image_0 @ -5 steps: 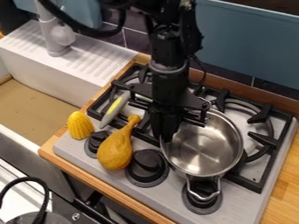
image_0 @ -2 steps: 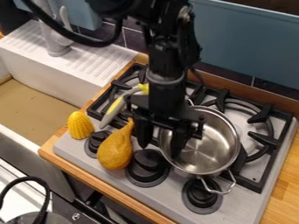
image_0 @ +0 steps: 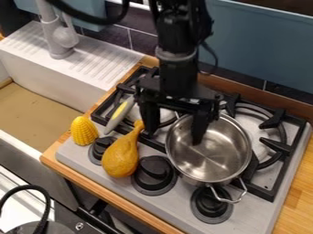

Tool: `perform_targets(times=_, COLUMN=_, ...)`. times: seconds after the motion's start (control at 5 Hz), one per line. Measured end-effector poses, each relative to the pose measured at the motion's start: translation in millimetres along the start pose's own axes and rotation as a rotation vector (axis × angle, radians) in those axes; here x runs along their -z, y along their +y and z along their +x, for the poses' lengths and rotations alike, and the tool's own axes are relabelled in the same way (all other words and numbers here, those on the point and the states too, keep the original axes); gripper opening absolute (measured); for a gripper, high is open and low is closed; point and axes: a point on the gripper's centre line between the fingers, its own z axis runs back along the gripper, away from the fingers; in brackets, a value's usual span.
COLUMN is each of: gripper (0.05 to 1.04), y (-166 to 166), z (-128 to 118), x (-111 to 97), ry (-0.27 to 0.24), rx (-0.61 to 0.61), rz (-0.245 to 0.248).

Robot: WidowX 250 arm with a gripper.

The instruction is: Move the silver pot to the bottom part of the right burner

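Black robot arm [image_0: 177,45] at the top edge, tool [image_0: 174,131] pointing down, two fingers [image_0: 199,128] spread apart

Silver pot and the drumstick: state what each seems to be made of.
The silver pot looks like polished metal, probably stainless steel: its inside wall shines with bright streaks. The drumstick seems to be a plastic or rubber toy, with a brownish-yellow, slightly glossy, moulded-looking skin; which of the two is unclear.

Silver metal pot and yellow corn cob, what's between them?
The camera view shows a golden-brown drumstick and two round black knobs between the corn cob and pot.
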Motion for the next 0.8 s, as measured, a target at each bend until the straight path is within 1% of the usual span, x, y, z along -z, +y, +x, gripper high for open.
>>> perform_targets(times=0.2, gripper=1.000, y=-1.8, z=1.9, x=-7.6, ry=-0.010, rx=-0.025, rz=-0.012)
perform_targets(times=0.4, gripper=1.000, y=-8.9, z=16.0, x=-15.8, ry=-0.085, rx=-0.060, rz=-0.030)
perform_targets(times=0.6, gripper=1.000, y=-15.2, z=37.8, x=-25.4, ry=-0.162, rx=-0.074, rz=-0.078)
perform_targets(times=0.8, gripper=1.000, y=-16.9, z=53.2, x=-27.3, ry=-0.192, rx=-0.089, rz=-0.070)
